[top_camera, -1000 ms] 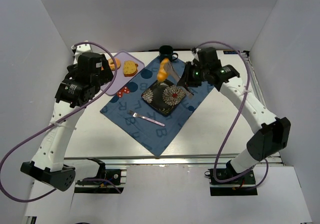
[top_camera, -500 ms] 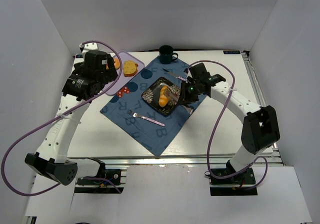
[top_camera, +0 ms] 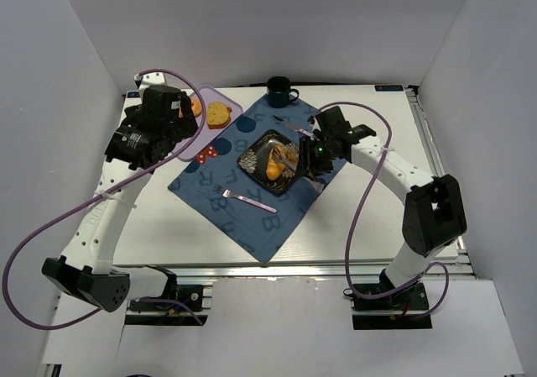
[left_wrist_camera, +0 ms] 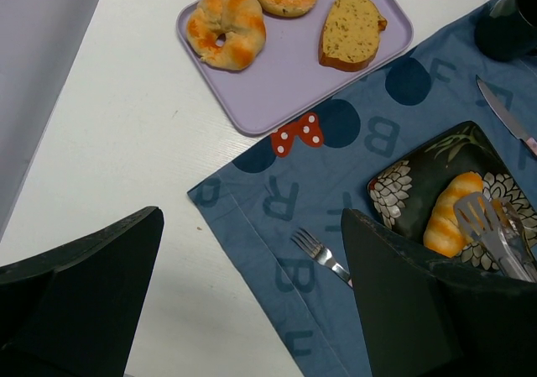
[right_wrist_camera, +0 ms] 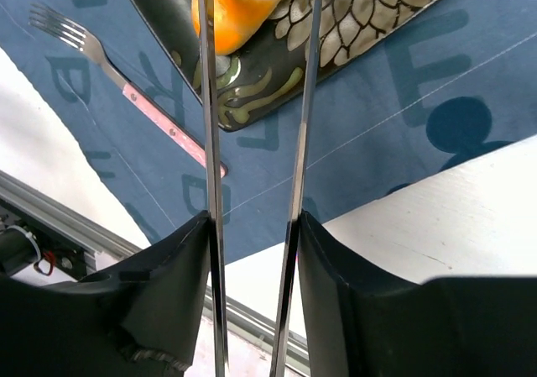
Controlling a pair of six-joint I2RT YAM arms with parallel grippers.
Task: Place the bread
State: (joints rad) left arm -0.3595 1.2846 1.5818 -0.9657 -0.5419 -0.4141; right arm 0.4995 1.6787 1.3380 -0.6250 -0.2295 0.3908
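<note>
Bread [top_camera: 273, 169] lies on the dark flowered plate [top_camera: 254, 155], which sits on the blue mat [top_camera: 226, 217] on the desk [top_camera: 361, 217]. The right gripper [right_wrist_camera: 252, 222] is opening around metal tongs [right_wrist_camera: 210, 142], whose arms flank the bread; they may be touching it, but I cannot tell. The left gripper [left_wrist_camera: 252, 217] hangs released near the purple tray [left_wrist_camera: 285, 83].

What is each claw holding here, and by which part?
Right claw, opening, still holds the tongs by their handle end; their tips reach the bread on the plate. Left claw is open, holding nothing.
</note>
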